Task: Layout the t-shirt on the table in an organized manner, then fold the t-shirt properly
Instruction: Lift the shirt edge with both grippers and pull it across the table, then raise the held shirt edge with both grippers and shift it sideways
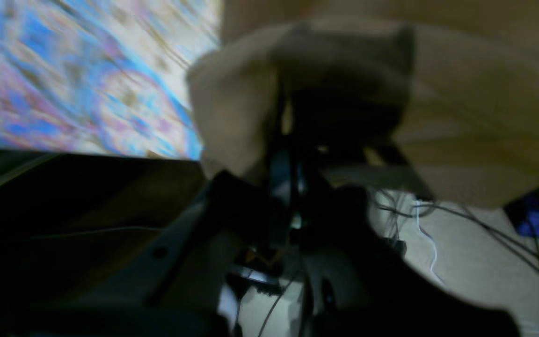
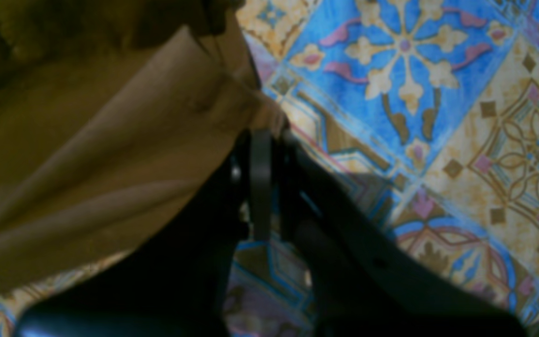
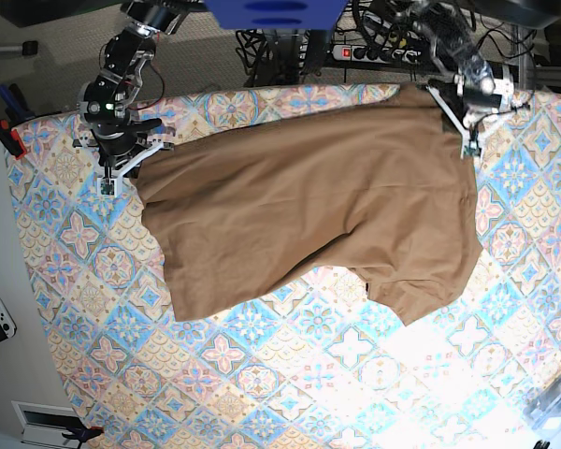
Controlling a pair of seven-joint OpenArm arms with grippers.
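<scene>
A robotics lab, by the look of it: tangled black cables point(image 3: 379, 37) and a red-switched power strip point(image 3: 355, 51) crowd the beige carpeted floor point(image 3: 215, 56) behind the patterned-cloth bench point(image 3: 290, 374).

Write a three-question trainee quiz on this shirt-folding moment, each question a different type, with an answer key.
1. True or false: the right gripper has its fingers shut on an edge of the t-shirt.
2. Multiple choice: in the base view, where does the left gripper hold the t-shirt? A) a corner at the table's far edge B) the middle C) the near hem
3. Fill in: the table is covered by a cloth with a ____ tile pattern.

Key: 1 true; 2 A; 3 diamond.
</scene>
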